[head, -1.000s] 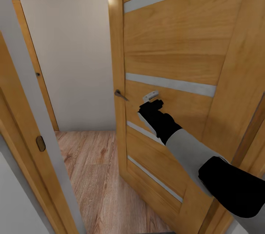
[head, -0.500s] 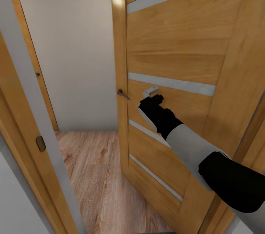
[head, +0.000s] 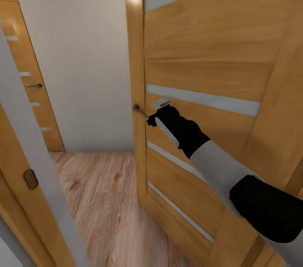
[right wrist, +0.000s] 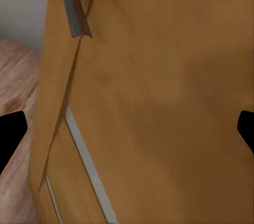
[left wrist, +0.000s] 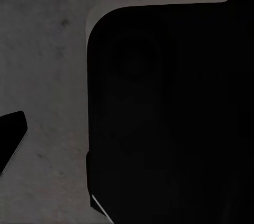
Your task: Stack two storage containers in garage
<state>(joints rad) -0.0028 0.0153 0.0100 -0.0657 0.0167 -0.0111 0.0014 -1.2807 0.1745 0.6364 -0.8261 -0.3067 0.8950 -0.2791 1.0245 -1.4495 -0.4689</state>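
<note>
Right claw neared door handle.

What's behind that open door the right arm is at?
Past the open door's edge: wood plank floor, a plain pale wall and another wooden door. The door panel hides whatever lies directly behind it. The right gripper sits near its handle.

right tool tips hidden against door; handle half-hidden
</note>
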